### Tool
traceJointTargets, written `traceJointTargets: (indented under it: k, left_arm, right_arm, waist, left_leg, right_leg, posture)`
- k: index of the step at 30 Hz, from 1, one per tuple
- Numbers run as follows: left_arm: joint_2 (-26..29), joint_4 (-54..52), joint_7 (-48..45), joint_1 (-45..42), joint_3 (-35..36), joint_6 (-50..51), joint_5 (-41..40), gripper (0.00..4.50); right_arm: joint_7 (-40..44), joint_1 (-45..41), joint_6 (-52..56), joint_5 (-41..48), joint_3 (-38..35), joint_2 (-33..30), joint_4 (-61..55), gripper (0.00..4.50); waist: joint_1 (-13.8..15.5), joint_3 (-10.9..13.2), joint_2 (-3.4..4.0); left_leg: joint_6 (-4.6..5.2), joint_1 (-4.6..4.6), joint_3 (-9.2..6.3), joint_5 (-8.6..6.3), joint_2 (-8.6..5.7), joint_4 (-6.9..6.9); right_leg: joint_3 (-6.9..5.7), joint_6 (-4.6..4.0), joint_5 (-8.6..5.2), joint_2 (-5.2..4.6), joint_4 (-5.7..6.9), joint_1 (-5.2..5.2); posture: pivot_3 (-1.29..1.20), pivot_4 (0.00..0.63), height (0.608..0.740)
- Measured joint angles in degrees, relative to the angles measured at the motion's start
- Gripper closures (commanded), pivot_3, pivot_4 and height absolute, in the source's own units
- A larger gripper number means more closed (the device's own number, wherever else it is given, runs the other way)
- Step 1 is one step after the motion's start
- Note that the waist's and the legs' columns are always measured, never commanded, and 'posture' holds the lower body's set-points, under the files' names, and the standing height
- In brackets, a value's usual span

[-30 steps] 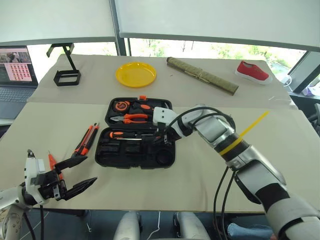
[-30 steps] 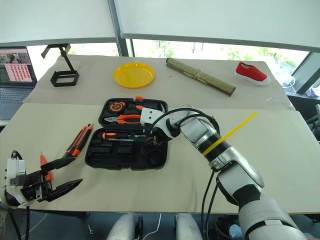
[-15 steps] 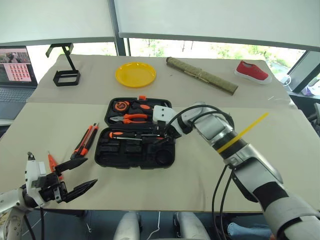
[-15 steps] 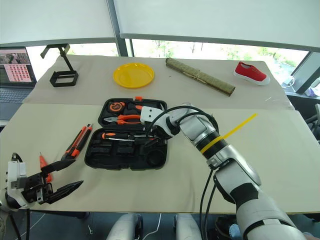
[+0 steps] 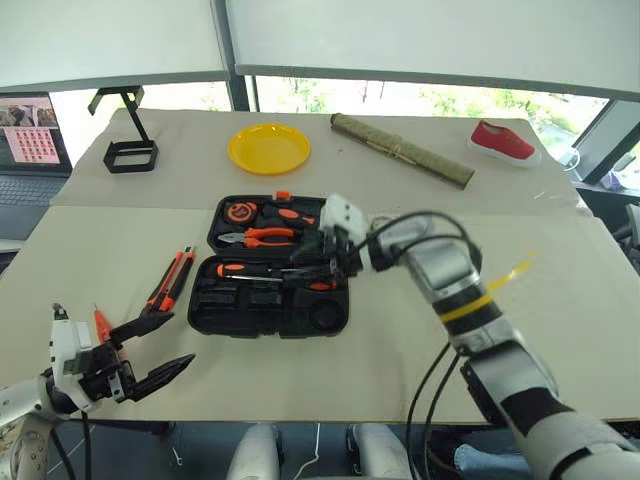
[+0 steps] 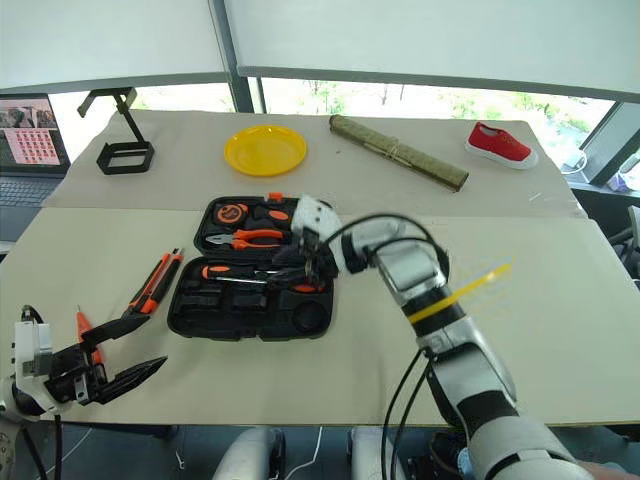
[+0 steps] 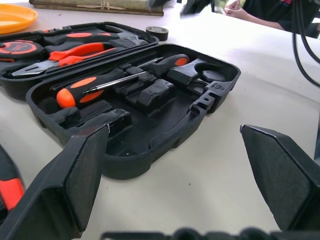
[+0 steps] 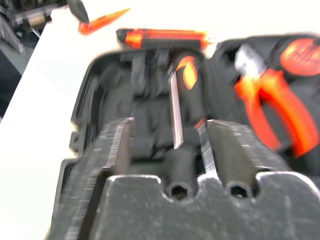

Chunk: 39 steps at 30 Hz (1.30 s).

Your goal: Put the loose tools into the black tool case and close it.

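The black tool case (image 5: 268,327) lies open at the middle of the table. In its front half lie two orange-and-black screwdrivers, one (image 7: 75,90) toward the left and one (image 7: 170,62) toward the right. My right gripper (image 5: 320,262) hovers over the case's right side, pointing left and down, its fingers (image 8: 117,145) apart with nothing gripped. The utility knife (image 5: 172,280) and the slim tester pen (image 5: 101,322) lie on the table left of the case. A dark tape roll (image 7: 160,33) sits on the table just right of the case's rear half. My left gripper (image 5: 180,340) stands open and empty near the front left edge.
Orange pliers (image 5: 262,236) and a tape measure (image 5: 240,211) sit in the case's rear half. At the back stand a yellow plate (image 5: 269,148), a black wire stand (image 5: 130,140), a rolled mat (image 5: 403,152) and a red shoe (image 5: 506,142). A laptop (image 5: 30,150) is far left.
My right wrist has swung up and turned over the case's right side, and an orange handle end now shows in the case beneath it. The left gripper has stayed put.
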Motion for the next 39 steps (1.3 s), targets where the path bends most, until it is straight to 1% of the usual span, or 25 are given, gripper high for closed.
traceJointTargets:
  k: [1, 2, 3, 5, 8, 15, 19, 28, 32, 34, 39]
  left_arm:
    - [0.0, 0.01, 0.01, -0.05, 0.0, 0.0, 0.0, 0.0]
    - [0.0, 0.02, 0.06, -0.32, 0.0, 0.0, 0.0, 0.0]
    - [0.0, 0.02, 0.06, -0.56, -0.01, 0.0, 0.0, 0.0]
    - [0.0, 0.1, 0.05, -0.83, 0.0, 0.0, 0.0, 0.0]
    - [0.0, 0.22, 0.01, -0.87, -0.01, 0.0, 0.02, 0.0]
    - [0.01, 0.64, -0.2, -1.08, -0.01, 0.0, 0.07, 0.0]
    - [0.08, 0.99, -0.21, -1.33, -0.02, 0.0, 0.12, 0.0]
    - [-0.01, 1.05, 0.73, -1.33, -0.03, 0.51, 0.32, 0.0]
    - [-0.1, 1.03, 1.9, -1.13, -0.01, 1.39, 0.08, 0.0]
    - [-0.1, 1.04, 1.88, -0.88, -0.01, 1.38, 0.09, 0.0]
    - [-0.08, 1.09, 1.89, -0.91, -0.02, 1.39, 0.13, 0.0]
  right_arm:
    - [-0.42, 0.13, -0.51, -0.23, 0.0, 0.23, 0.29, 3.12]
    - [-1.65, 0.38, -2.3, -0.92, 0.03, 0.82, 0.85, 3.82]
    - [-2.6, 0.39, -4.21, -1.71, 0.04, 1.06, 1.39, 3.91]
    - [-3.93, 0.56, -6.5, -2.99, 0.05, 1.75, 2.74, 4.46]
    - [-5.59, 0.75, -7.57, -4.97, 1.31, 3.0, 5.74, 4.46]
    - [-5.46, 0.41, -9.11, -6.41, 1.74, 3.79, 6.72, 4.46]
    - [-5.31, 0.32, -10.91, -8.12, 2.66, 4.49, 6.71, 4.46]
    - [-7.54, 0.28, -19.03, -14.74, 6.06, 4.1, 6.25, 4.46]
    - [-7.51, 0.2, -19.44, -16.93, 7.26, 3.28, 4.35, 4.46]
    - [-7.68, -0.01, -19.09, -17.54, 7.54, 4.16, 4.24, 4.46]
    - [-9.2, -2.32, -18.95, -20.13, 8.48, 6.92, 7.95, 4.46]
  waist:
    - [-0.04, 0.0, 0.0]
    - [-0.2, 0.0, 0.01]
    - [-0.32, 0.0, 0.0]
    - [-0.4, 0.0, 0.0]
    - [-0.39, 0.0, 0.0]
    - [-0.51, -0.01, 0.0]
    - [-0.66, -0.01, 0.0]
    - [-1.66, -0.05, -0.02]
    - [-1.64, -0.05, -0.02]
    - [-1.69, -0.06, -0.03]
    - [-2.13, -0.13, -0.1]
  left_leg:
    - [0.0, 0.0, 0.0, 0.0, 0.0, 0.0]
    - [0.0, 0.01, 0.0, 0.0, 0.02, 0.0]
    - [0.0, 0.06, -0.01, 0.0, 0.06, 0.0]
    - [0.0, 0.06, 0.0, 0.0, 0.06, -0.01]
    - [0.0, 0.06, 0.01, 0.0, 0.06, -0.01]
    - [0.0, 0.19, 0.04, 0.0, 0.1, -0.02]
    - [0.0, 0.22, 0.06, 0.0, 0.12, -0.04]
    - [0.0, 0.41, 0.11, -0.01, 0.21, -0.1]
    - [-0.01, 0.41, 0.04, -0.01, 0.2, -0.1]
    - [-0.01, 0.42, 0.04, -0.01, 0.2, -0.1]
    - [-0.01, 1.01, 0.11, -0.01, 0.31, -0.48]
  right_leg:
    - [0.0, 0.0, 0.0, 0.0, 0.0, 0.0]
    - [0.0, 0.0, 0.0, 0.02, 0.02, -0.02]
    - [-0.01, 0.0, 0.0, 0.05, 0.03, 0.02]
    - [-0.01, -0.01, 0.0, 0.05, 0.02, 0.01]
    - [-0.01, -0.01, 0.0, 0.04, 0.02, 0.01]
    - [0.0, -0.02, 0.01, 0.06, 0.02, 0.08]
    - [0.0, -0.03, 0.01, 0.06, 0.03, 0.07]
    - [0.0, -0.12, 0.03, 0.1, 0.06, 0.14]
    - [0.0, -0.12, 0.03, 0.08, 0.06, 0.14]
    - [0.01, -0.12, 0.03, 0.08, 0.06, 0.14]
    - [0.04, -0.3, 0.11, 0.09, 0.07, 0.32]
  posture:
    - [0.0, 0.15, 0.74]
    - [0.0, 0.15, 0.74]
    - [0.0, 0.15, 0.74]
    - [0.0, 0.15, 0.74]
    - [0.0, 0.15, 0.74]
    - [0.0, 0.15, 0.74]
    - [0.0, 0.15, 0.74]
    - [0.0, 0.15, 0.74]
    - [0.0, 0.15, 0.74]
    - [0.0, 0.15, 0.74]
    - [0.0, 0.15, 0.74]
